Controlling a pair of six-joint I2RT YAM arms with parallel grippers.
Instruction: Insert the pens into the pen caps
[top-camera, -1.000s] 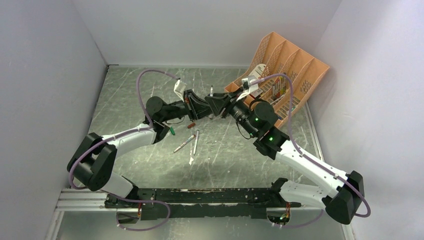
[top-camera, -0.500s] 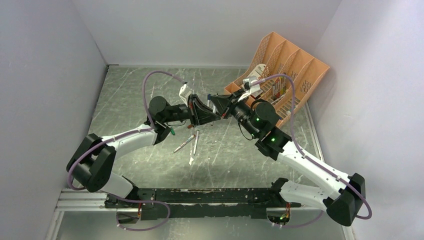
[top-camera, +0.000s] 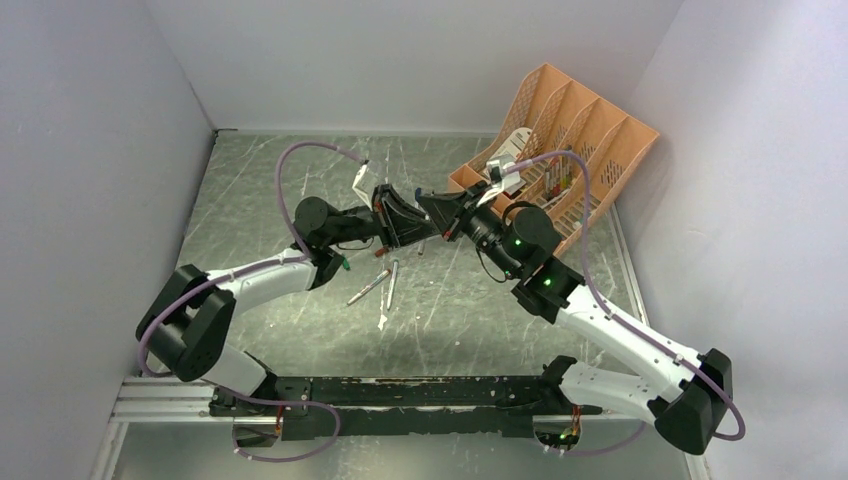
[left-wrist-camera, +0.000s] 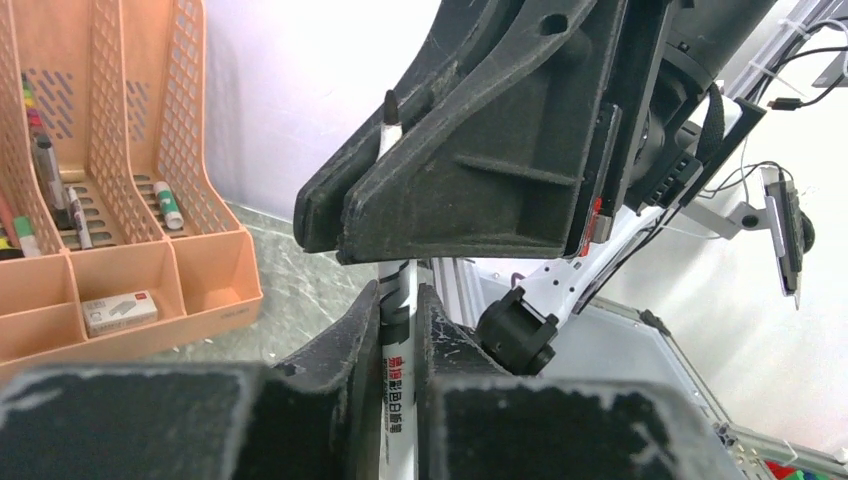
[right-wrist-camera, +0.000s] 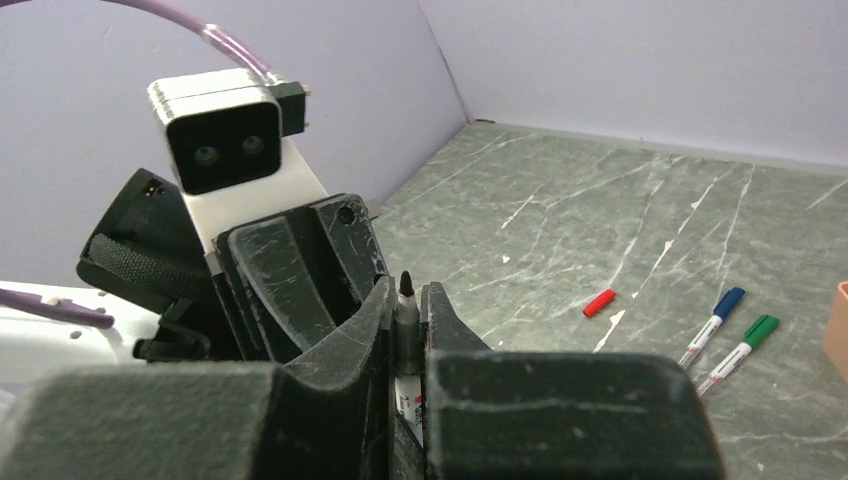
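Both grippers are shut on one uncapped whitish pen (left-wrist-camera: 398, 352) with a black tip (right-wrist-camera: 406, 287), held above the table centre. My left gripper (left-wrist-camera: 400, 300) clamps its printed barrel. My right gripper (right-wrist-camera: 407, 296) clamps it nearer the tip and fills the left wrist view above (left-wrist-camera: 470, 190). In the top view the left gripper (top-camera: 410, 228) and right gripper (top-camera: 434, 216) meet nose to nose. On the table lie a red cap (right-wrist-camera: 599, 302), a blue-ended pen (right-wrist-camera: 712, 325) and a green-ended pen (right-wrist-camera: 740, 352). The top view shows two pens (top-camera: 380, 284), a reddish cap (top-camera: 381, 251) and a green cap (top-camera: 343, 263).
The orange organiser (top-camera: 570, 150) with bunched pens stands at the back right, and also shows in the left wrist view (left-wrist-camera: 110, 230). A small white piece (top-camera: 382, 322) lies below the two pens. Grey walls close in the table on three sides.
The two grippers have stayed together over the table centre. The pen that stood up from the left gripper is now clamped by both. The left wrist has shifted slightly.
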